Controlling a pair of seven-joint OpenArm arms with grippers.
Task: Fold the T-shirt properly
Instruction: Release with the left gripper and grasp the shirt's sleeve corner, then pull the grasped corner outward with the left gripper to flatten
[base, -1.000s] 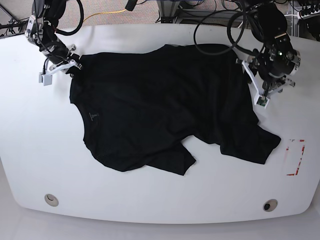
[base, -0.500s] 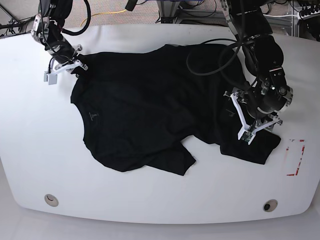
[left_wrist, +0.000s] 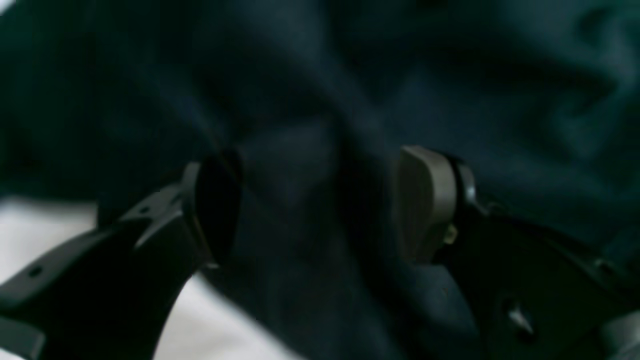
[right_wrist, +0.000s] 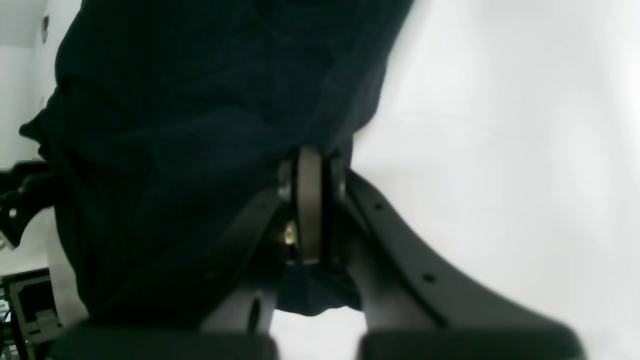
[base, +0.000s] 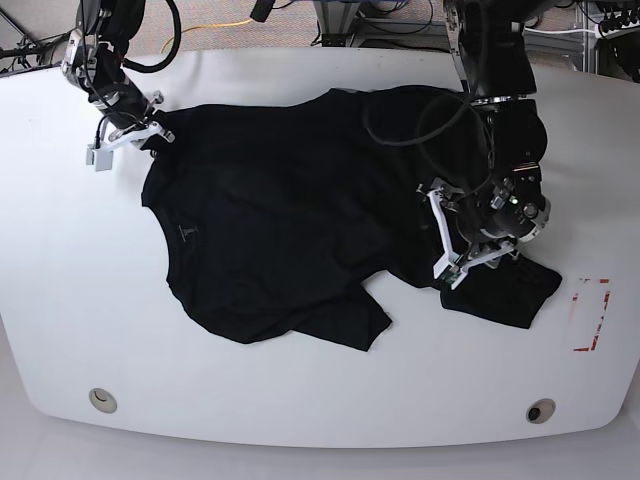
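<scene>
The black T-shirt (base: 290, 220) lies spread and wrinkled on the white table (base: 60, 280), neck to the left, with one lobe (base: 505, 295) at the front right. My left gripper (base: 468, 266) hovers low over that right part, open. In the left wrist view its fingers (left_wrist: 425, 200) stand wide apart with dark T-shirt cloth (left_wrist: 350, 75) below and between them. At the back left, my right gripper (base: 152, 135) is shut on the shirt's edge. The right wrist view shows this gripper (right_wrist: 310, 200) pinching the T-shirt (right_wrist: 200, 100), a small tuft sticking out behind the pads.
A white tag with red marks (base: 591, 314) lies near the table's right edge. Two round holes (base: 102, 400) (base: 541, 411) sit by the front edge. Cables and stands crowd the space behind the table (base: 350, 20).
My left arm has swung from the shirt's right edge forward and inward over its front right part, and its jaws have widened. The right gripper keeps its hold and has barely shifted.
</scene>
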